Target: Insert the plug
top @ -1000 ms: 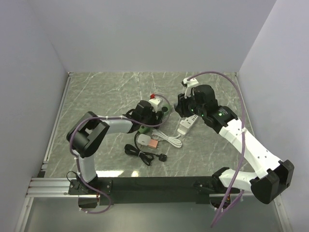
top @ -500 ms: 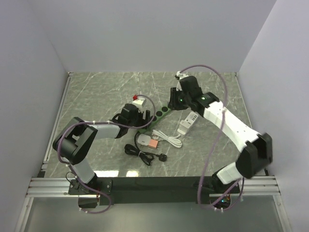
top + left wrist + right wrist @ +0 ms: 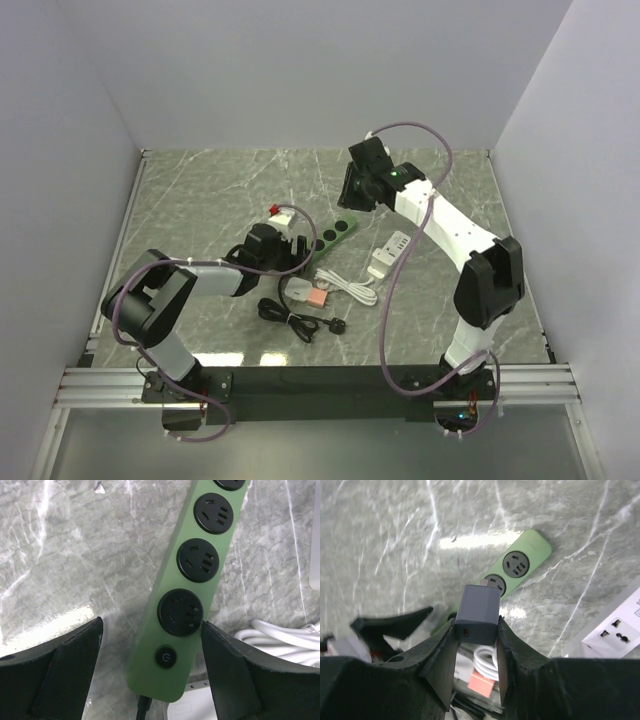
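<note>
A green power strip (image 3: 334, 234) with black round sockets lies flat on the marble table; it also shows in the left wrist view (image 3: 186, 611) and the right wrist view (image 3: 522, 565). My left gripper (image 3: 297, 251) is open and straddles the strip's switch end (image 3: 165, 657), with one finger (image 3: 235, 675) close beside the strip's edge. My right gripper (image 3: 350, 193) is shut on a grey charger plug (image 3: 478, 611) and holds it above the strip's far sockets, prongs pointing toward them.
A white power strip (image 3: 389, 254) lies right of the green one and shows in the right wrist view (image 3: 619, 630). A coiled white cable (image 3: 351, 289), a pink adapter (image 3: 318, 297) and a black cable with plug (image 3: 297, 321) lie near the left gripper.
My right gripper has swung left and farther back with the charger, over the green strip's far end. My left gripper has drawn back to the left, and the strip now lies flat.
</note>
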